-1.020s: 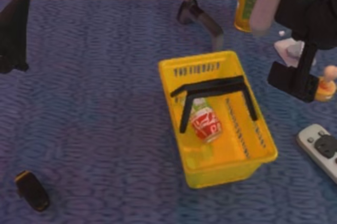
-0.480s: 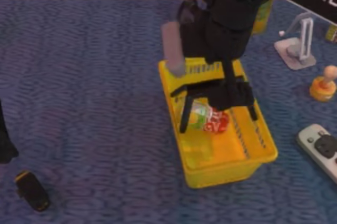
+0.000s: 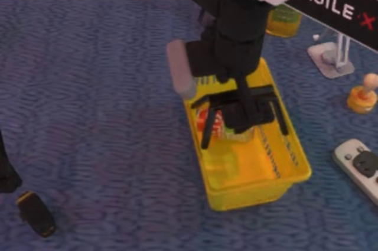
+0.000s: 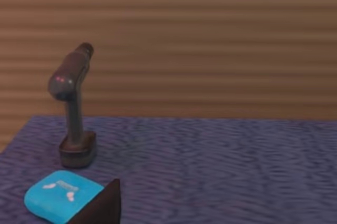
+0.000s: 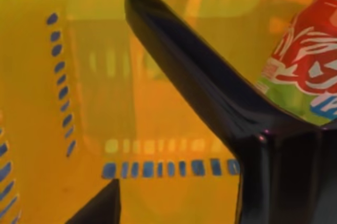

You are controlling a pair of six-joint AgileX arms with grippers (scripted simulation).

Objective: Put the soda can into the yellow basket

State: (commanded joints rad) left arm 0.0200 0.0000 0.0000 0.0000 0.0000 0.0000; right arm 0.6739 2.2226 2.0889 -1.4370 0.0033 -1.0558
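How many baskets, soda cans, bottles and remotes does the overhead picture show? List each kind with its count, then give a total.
Baskets: 1, the yellow basket
Cans: 1, the soda can, in the basket beneath the right gripper
Bottles: 1, the yellow-green bottle
Remotes: 1, the white remote
Total: 4

The table wears a matt, woven-looking purple-blue cloth with a rippled weave. In the middle of the top view the yellow basket looks like smooth, glossy plastic, its slotted walls reflecting light; its handles are glossy black plastic. The soda can has a smooth printed skin with a slight sheen. The right gripper finger is matt black. Behind the table, the wall looks like ribbed brown wood.
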